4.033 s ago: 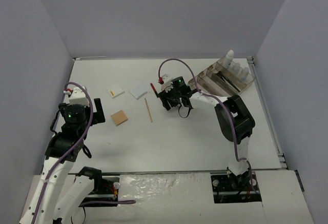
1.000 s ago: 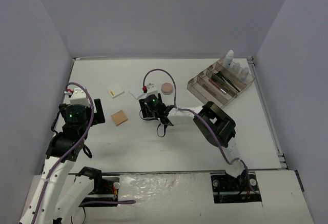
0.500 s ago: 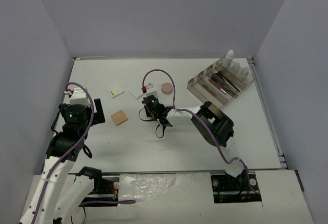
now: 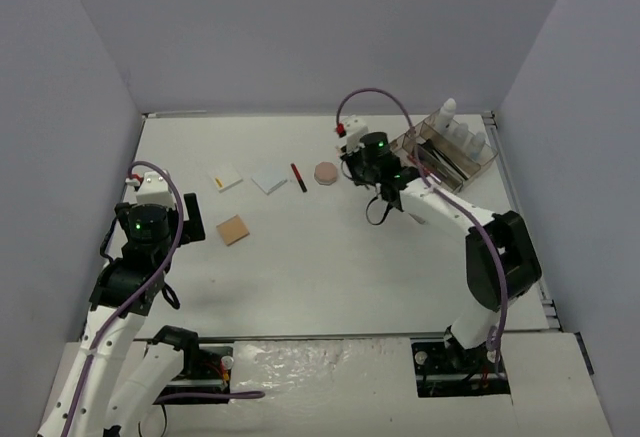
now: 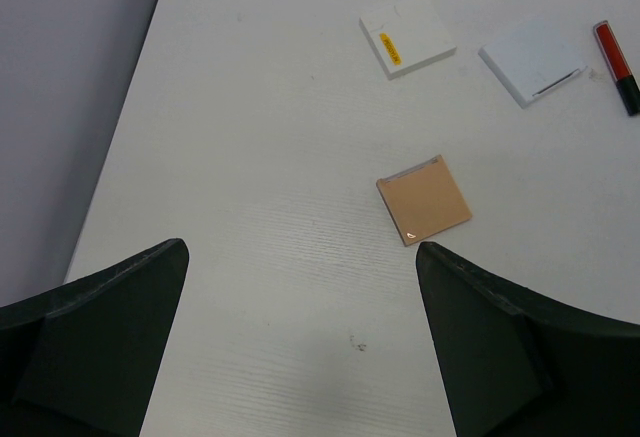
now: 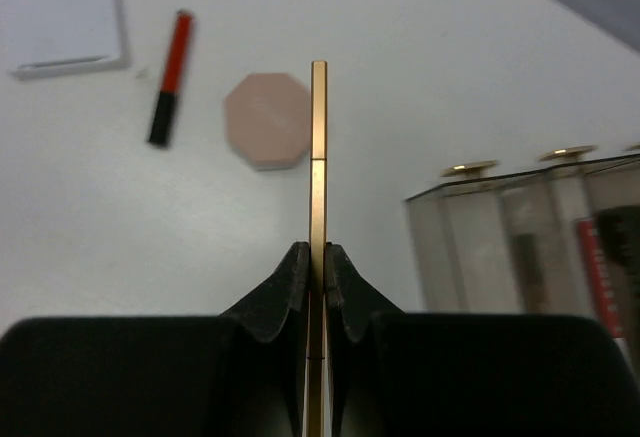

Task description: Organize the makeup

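- Right wrist view: right claw (image 6: 315, 257) is clamped on a thin gold-wooden pencil (image 6: 318, 157), held above the white surface (image 6: 120, 227) just short of the clear smoky divided plastic tray (image 6: 500, 227).
- Left claw (image 5: 300, 249) is spread wide and empty, near the tan square pad (image 5: 424, 198).
- Risk, as I judge it: the pencil's long protruding tip could catch a tray wall, twist in the narrow pinch, and drop outside.

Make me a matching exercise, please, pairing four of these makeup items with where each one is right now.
Items:
1. thin pencil
2. red pencil
3. tan pad
4. pink compact

Places:
A. lying right beside the pale-blue pad
B. between the red pencil and the tray
C. pinched in the right gripper
D. just ahead of the open left gripper

Pairs: 1-C, 2-A, 3-D, 4-B
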